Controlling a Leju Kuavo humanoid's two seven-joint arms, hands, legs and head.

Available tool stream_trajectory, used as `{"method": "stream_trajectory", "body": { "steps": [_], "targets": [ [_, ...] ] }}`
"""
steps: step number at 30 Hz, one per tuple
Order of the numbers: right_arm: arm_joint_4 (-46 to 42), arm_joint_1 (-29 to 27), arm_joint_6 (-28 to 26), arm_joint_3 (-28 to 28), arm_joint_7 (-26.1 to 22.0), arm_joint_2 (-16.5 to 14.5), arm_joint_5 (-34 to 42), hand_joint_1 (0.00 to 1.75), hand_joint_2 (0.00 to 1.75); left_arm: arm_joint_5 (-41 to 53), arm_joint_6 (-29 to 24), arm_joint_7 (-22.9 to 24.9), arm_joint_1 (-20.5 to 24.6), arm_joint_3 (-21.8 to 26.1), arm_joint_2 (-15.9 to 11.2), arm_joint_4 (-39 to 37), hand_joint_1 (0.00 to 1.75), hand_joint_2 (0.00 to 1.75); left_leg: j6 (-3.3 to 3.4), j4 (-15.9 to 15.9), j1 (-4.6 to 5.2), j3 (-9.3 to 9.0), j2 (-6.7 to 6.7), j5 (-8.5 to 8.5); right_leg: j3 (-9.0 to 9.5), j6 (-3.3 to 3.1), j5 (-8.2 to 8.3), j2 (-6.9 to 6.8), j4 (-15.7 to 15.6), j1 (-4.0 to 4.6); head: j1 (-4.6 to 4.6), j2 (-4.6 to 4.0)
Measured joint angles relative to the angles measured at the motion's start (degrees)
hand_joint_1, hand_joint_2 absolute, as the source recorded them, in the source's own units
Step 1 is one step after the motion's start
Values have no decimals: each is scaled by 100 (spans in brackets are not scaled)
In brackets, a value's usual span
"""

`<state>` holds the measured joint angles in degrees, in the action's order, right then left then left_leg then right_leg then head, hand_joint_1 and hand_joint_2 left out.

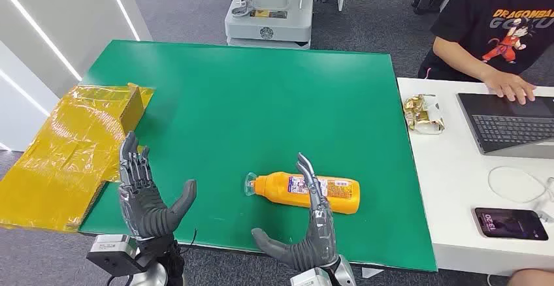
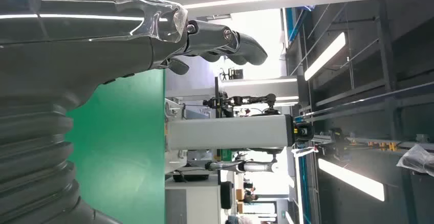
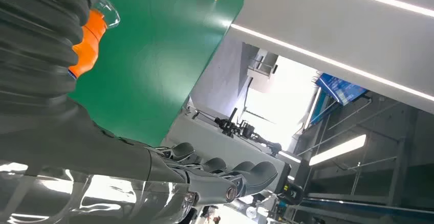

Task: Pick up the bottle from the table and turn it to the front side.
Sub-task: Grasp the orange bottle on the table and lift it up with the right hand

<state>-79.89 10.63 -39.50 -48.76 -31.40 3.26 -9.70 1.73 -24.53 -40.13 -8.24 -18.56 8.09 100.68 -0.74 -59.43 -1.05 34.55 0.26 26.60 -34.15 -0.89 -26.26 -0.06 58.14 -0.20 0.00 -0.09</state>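
Lying flat on green table [image 1: 261,90], orange bottle [image 1: 307,191], capped.

- An orange bottle [image 1: 307,192] lies on its side on the green tabletop [image 1: 261,103], low and centre in the frame, clear cap toward the left.
- The right hand [image 1: 310,230] is raised, fingers [image 1: 312,188] spread, in front of the bottle's middle.
- The left hand [image 1: 147,201], lower left, is spread and empty.
- Yellow wrapped cardboard [image 1: 72,149] lies at the left edge.
- A person's hand [image 1: 513,89] rests on a laptop [image 1: 509,123], upper right.
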Motion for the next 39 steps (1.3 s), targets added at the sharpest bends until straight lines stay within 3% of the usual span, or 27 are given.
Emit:
{"method": "stream_trajectory", "body": {
  "steps": [4,8,13,18,28,39],
  "targets": [
    [-3,11,-13,10,112,11,-377,0,175,3,35,0,1,-2,0,-5,0,175,0,0,0,-1,0,0,0,0,0,0,0,0,0,0],
    [-88,65,148,98,770,155,-1463,0,175,4,120,0,2,-1,6,-16,0,175,0,-1,0,-1,0,0,1,1,1,0,0,0,-1,0],
    [-361,130,1060,417,1692,470,-2722,0,175,3,311,0,1,0,37,-19,0,175,1,-5,2,-1,-1,-1,3,3,3,-1,-1,0,-1,0],
    [-710,129,2071,858,2282,800,-3510,0,175,51,488,0,-7,0,54,-19,0,175,2,-6,2,0,-3,-1,3,4,3,-1,-1,-1,0,0],
    [-910,502,3908,1435,3060,1447,-4020,0,175,61,962,0,-27,11,57,-19,0,175,5,-7,2,1,-3,-3,5,6,7,-1,-1,-1,-1,0],
    [-521,893,4836,1534,3195,1711,-3730,0,175,103,1115,51,-13,24,83,-19,0,175,7,-8,1,1,-3,-4,4,7,8,-1,0,-1,-2,0]
  ]
}}
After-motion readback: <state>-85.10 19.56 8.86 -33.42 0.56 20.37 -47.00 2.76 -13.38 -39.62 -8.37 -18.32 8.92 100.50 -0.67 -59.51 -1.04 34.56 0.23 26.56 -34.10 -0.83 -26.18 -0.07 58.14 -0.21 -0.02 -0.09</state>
